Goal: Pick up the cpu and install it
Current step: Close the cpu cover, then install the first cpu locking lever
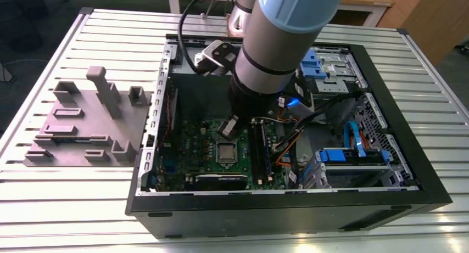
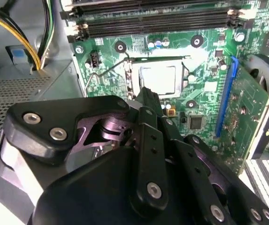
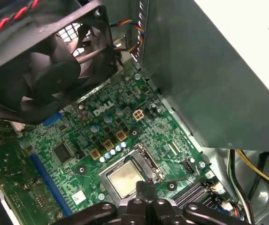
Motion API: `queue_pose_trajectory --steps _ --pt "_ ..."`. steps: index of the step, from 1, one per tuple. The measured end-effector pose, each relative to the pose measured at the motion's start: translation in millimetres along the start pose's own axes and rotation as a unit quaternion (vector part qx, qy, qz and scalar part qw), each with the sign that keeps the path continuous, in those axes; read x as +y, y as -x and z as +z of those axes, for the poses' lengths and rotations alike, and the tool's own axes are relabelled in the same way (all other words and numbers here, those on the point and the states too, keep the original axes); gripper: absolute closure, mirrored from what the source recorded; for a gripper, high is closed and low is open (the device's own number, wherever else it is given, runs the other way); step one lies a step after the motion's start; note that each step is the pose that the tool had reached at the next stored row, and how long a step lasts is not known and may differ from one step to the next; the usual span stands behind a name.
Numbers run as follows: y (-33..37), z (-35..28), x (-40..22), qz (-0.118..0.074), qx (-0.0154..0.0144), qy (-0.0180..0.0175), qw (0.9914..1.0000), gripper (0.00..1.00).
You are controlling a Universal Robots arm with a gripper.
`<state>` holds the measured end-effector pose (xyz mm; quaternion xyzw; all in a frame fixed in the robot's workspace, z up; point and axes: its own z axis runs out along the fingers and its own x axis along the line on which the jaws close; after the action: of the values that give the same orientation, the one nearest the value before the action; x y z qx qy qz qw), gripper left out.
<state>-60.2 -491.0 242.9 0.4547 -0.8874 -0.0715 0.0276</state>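
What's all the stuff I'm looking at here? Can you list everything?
computer case: one, black, open, on the slatted metal table.
motherboard: one, green, inside the case.
cpu: one, silvery, lying in the motherboard's socket.
memory slots: several, black, beside the socket.
fan: one, black, above the board.
fixture block: one, grey, at the exterior view's left of the case.
drive brackets: blue, at the case's far side.
arm: one, grey and pale blue.
end effector: one, black, just above the cpu.
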Motion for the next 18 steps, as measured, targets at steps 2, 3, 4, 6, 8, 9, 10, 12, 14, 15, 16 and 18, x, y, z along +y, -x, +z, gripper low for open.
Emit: queue_pose_trajectory --steps 2,3,4,6,8,9,10,12,14,15,16,18 --pt "-3.5 0.6 4.2 0.0 -0.0025 -0.0035 0.99999 0.9" --pt "-5.3 1.0 6.5 -0.001 -0.0033 -0.0043 0.99999 0.9" --pt "-6.6 1.2 8.1 -0.001 -0.0039 -0.0049 0.99998 0.9" --pt "-7.1 1.3 8.8 -0.001 -0.0041 -0.0051 0.99998 0.9" --pt "-7.1 1.3 8.8 -0.001 -0.0042 -0.0053 0.99998 0.9" --pt "-7.1 1.3 8.8 -0.001 -0.0044 -0.0056 0.99997 0.9" --pt "-7.1 1.3 8.8 -0.001 -0.0044 -0.0056 0.99997 0.9" --pt "-7.1 1.3 8.8 -0.001 -0.0044 -0.0056 0.99997 0.9" --pt "-7.1 1.3 8.8 -0.001 -0.0044 -0.0056 0.99997 0.9" --pt "-7.1 1.3 8.8 -0.001 -0.0044 -0.0056 0.99997 0.9" --pt "-7.1 1.3 8.8 -0.001 -0.0044 -0.0056 0.99997 0.9" --pt "-7.1 1.3 8.8 -0.001 -0.0044 -0.0056 0.99997 0.9"
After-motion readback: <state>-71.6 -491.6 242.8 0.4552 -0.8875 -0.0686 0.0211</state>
